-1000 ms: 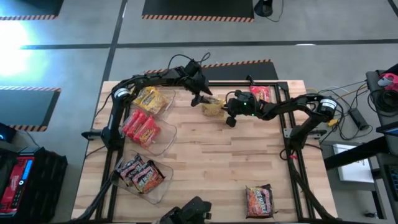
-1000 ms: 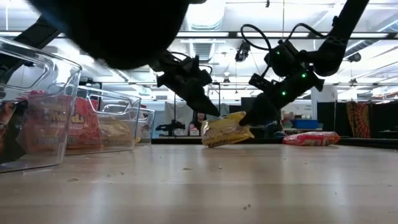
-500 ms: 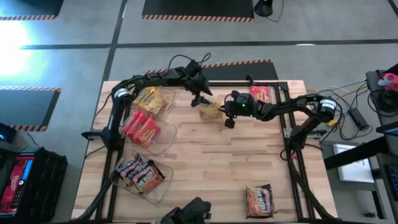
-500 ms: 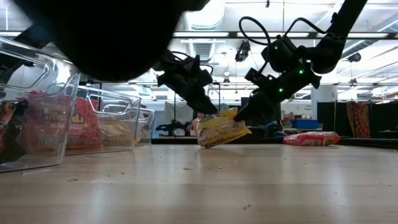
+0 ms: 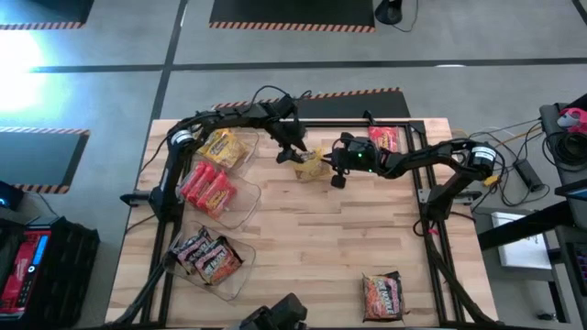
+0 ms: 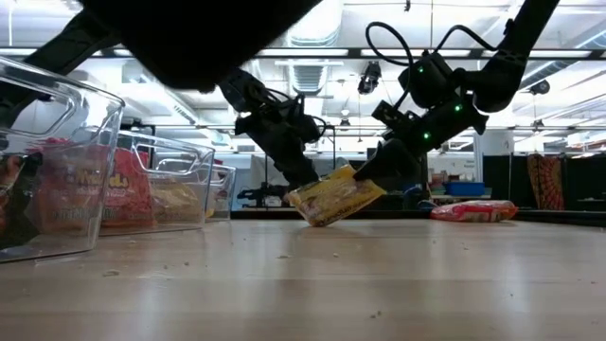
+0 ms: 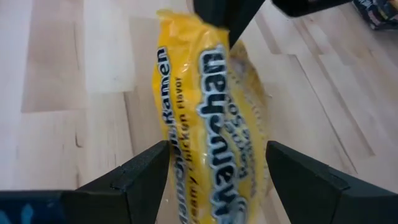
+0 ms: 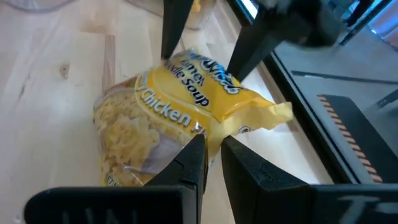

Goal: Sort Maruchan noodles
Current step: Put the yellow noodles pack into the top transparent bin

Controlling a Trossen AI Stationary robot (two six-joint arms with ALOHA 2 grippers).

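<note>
Above table (image 5: 303,229), packet (image 5: 313,162) between pincers.

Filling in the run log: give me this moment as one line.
right gripper: shut on yellow crinkly ramen packet, lifted | left gripper: open, straddling packet | stage: handover

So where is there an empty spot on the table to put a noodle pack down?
The bare wood mid-table, between the clear bins on the left and the orange-and-black packet near the front right. It's crowded at the back, where both end effectors meet at the yellow packet.
</note>
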